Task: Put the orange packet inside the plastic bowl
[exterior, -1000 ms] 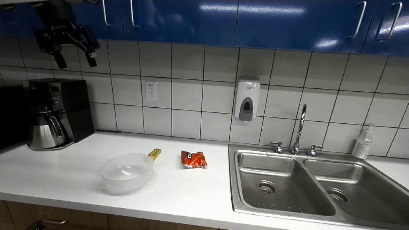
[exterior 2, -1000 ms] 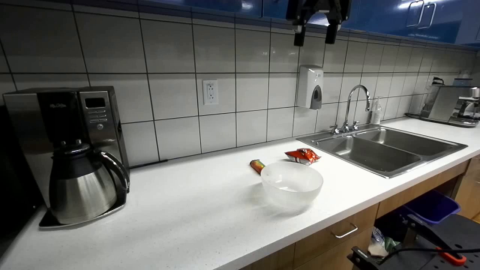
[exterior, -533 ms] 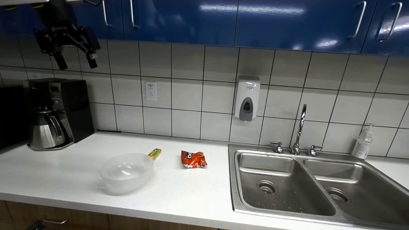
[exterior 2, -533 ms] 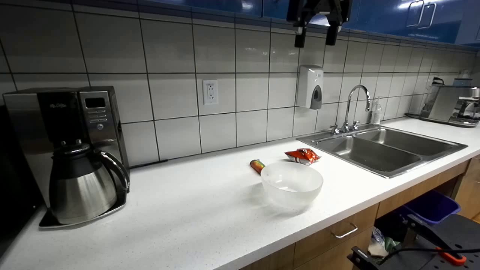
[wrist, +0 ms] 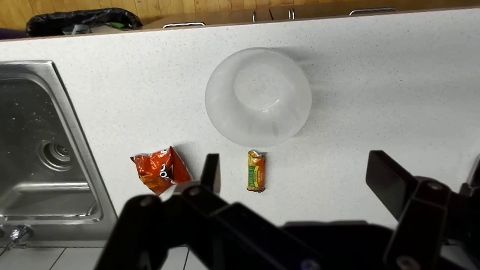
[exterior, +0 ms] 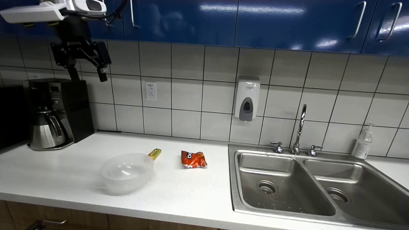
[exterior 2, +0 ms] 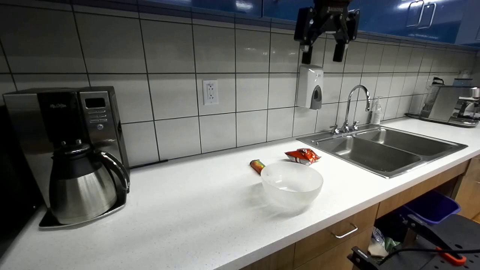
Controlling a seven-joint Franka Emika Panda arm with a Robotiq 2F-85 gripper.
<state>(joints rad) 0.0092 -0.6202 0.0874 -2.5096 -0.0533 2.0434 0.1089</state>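
gripper: spread, aloft | orange packet: on counter, outside plastic bowl

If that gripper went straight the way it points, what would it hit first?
Probably the plastic bowl: in both exterior views the gripper points down toward it, though depth is hard to judge.

I see glare-streaked blue cabinets at twelve o'clock in an exterior view, pale tiled wall below; my wrist view shows wooden floor at eleven o'clock.
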